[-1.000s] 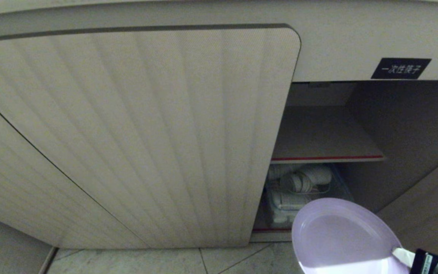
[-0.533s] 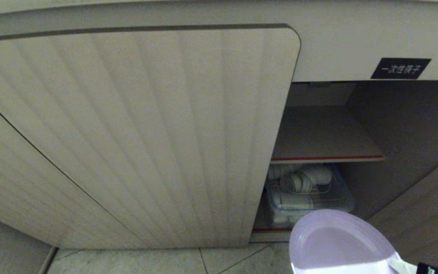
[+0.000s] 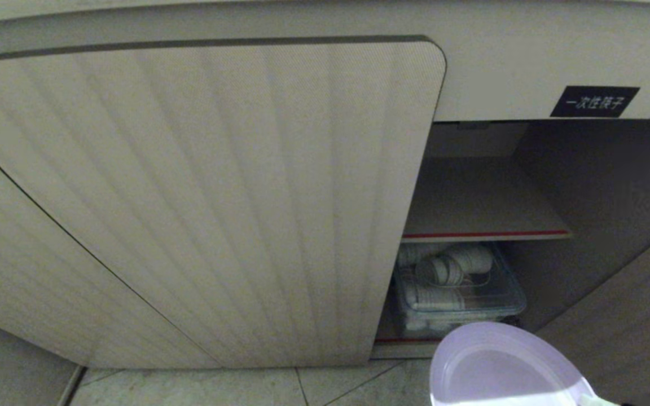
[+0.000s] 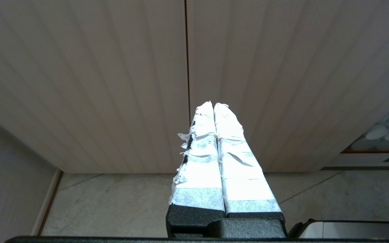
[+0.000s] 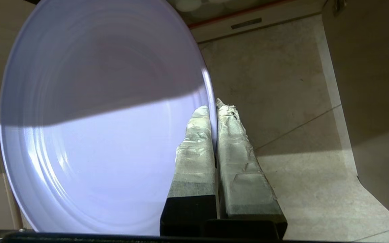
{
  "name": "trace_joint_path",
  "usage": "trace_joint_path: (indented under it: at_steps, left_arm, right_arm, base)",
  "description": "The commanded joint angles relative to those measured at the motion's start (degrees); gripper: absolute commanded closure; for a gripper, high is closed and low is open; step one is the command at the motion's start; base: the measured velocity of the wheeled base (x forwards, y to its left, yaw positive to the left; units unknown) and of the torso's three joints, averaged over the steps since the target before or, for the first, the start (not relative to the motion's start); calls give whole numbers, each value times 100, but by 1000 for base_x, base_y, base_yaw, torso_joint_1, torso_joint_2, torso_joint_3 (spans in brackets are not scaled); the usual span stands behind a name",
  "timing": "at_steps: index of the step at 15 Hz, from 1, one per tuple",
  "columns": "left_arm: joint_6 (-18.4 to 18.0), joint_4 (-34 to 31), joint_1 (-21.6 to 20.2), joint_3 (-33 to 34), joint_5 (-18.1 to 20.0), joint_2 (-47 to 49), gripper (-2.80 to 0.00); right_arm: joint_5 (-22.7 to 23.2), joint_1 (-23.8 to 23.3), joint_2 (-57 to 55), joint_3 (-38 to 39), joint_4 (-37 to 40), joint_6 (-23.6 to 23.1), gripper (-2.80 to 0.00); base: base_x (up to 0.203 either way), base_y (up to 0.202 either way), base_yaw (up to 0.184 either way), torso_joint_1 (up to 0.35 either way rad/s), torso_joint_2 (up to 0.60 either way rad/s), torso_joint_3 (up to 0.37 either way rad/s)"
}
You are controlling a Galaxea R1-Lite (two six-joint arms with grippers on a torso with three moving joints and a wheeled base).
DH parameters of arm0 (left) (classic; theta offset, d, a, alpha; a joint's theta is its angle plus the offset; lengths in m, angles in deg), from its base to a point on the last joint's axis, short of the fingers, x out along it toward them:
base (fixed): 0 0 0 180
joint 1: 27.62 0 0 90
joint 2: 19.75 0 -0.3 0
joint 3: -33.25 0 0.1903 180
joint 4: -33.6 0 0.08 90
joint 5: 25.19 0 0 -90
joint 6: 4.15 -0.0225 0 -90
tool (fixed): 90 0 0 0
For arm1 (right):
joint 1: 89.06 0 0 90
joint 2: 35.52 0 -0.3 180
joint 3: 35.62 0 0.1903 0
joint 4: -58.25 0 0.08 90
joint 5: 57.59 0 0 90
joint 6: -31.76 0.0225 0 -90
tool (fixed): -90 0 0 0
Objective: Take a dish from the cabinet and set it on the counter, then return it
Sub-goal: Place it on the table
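The dish (image 3: 500, 366) is a lavender plate held low in front of the cabinet (image 3: 218, 197), outside the open compartment at its right end and above the floor. My right gripper (image 5: 213, 104) is shut on the dish's (image 5: 96, 118) rim, one finger on each face; in the head view only a white fingertip (image 3: 598, 401) shows at the bottom edge. My left gripper (image 4: 213, 104) is shut on nothing and parked facing the ribbed doors (image 4: 113, 84). The counter is out of view.
Inside the opening is a red-edged shelf (image 3: 483, 234), with a clear bin of white discs (image 3: 455, 287) beneath it. A black label (image 3: 594, 101) sits above. The opened door (image 3: 629, 338) stands to the right. Tiled floor (image 3: 246, 389) lies below.
The dish and my right gripper have drawn back and down from the opening, uncovering the clear bin. The left arm and the camera have not moved.
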Motion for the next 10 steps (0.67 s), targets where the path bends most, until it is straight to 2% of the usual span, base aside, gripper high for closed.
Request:
trace_joint_path:
  at_steps: [1,10]
  left_arm:
    - [3,2,0,0,0,-2,0]
    - [3,2,0,0,0,-2,0]
  right_arm:
    - [5,5,-12,127,-104,17,0]
    - [5,215,106,236,-164,-87,0]
  base:
    - [0,0,0,0,0,0]
    - [0,0,0,0,0,0]
